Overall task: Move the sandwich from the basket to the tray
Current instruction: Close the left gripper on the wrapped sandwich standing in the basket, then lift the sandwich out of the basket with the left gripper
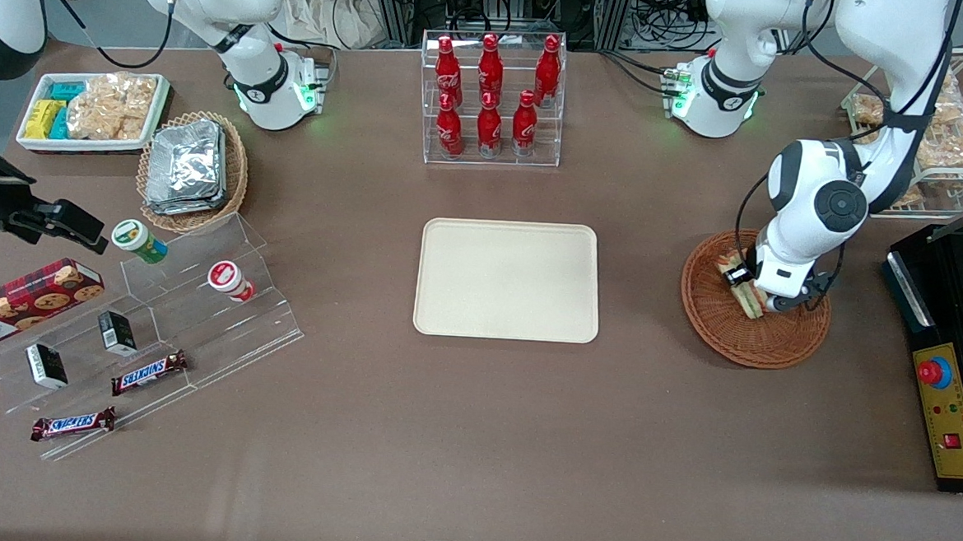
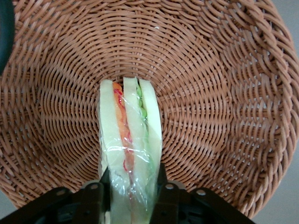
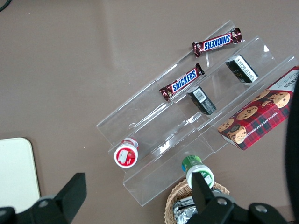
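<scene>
The sandwich [image 2: 131,140], a wedge of pale bread in clear wrap with red and green filling stripes, stands on edge in the round brown wicker basket [image 2: 224,93]. My left gripper [image 2: 132,186] is shut on the sandwich, one finger against each bread face. In the front view the gripper [image 1: 756,295] is down in the basket [image 1: 742,338] at the working arm's end of the table, and the sandwich [image 1: 742,291] shows beside the wrist. The cream-beige tray [image 1: 507,280] lies flat at the table's middle, with nothing on it.
A clear rack of red bottles [image 1: 490,98] stands farther from the front camera than the tray. A black control box [image 1: 949,386] sits beside the basket at the working arm's end. A lighter basket of foil packs [image 1: 190,169] and a clear snack stand [image 1: 157,328] lie toward the parked arm's end.
</scene>
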Controlling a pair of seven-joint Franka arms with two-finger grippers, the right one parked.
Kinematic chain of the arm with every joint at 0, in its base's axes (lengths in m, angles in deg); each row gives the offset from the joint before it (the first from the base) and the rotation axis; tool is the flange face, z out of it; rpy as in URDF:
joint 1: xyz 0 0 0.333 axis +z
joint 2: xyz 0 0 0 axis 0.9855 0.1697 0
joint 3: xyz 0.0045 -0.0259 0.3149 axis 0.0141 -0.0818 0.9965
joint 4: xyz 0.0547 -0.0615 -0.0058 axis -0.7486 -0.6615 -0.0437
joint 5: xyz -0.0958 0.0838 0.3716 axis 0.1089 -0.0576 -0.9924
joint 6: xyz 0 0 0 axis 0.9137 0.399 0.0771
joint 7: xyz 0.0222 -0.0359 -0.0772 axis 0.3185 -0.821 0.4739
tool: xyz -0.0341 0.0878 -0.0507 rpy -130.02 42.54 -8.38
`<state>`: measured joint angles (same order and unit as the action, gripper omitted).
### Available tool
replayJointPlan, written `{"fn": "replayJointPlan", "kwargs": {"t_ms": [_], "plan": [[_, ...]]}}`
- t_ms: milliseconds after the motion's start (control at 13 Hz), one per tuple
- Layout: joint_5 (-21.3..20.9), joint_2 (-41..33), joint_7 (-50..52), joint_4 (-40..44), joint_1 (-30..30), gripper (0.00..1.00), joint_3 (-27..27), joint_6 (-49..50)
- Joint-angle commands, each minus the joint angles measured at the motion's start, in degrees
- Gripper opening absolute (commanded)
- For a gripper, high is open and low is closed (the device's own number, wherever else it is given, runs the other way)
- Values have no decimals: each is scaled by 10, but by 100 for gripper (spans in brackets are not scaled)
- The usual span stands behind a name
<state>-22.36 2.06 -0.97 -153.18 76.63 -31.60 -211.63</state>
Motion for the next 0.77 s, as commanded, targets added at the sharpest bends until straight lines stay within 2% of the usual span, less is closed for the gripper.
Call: {"fn": "replayJointPlan", "kwargs": {"t_ms": [0, 231, 462, 692], "plan": [[-9, -49, 31, 6, -31, 0, -3, 60], [-15, -104, 29, 86, -51, 0, -4, 211], [-24, -96, -27, 284, -51, 0, -11, 431], [-18, -90, -107, 422, -51, 0, -11, 549]]}}
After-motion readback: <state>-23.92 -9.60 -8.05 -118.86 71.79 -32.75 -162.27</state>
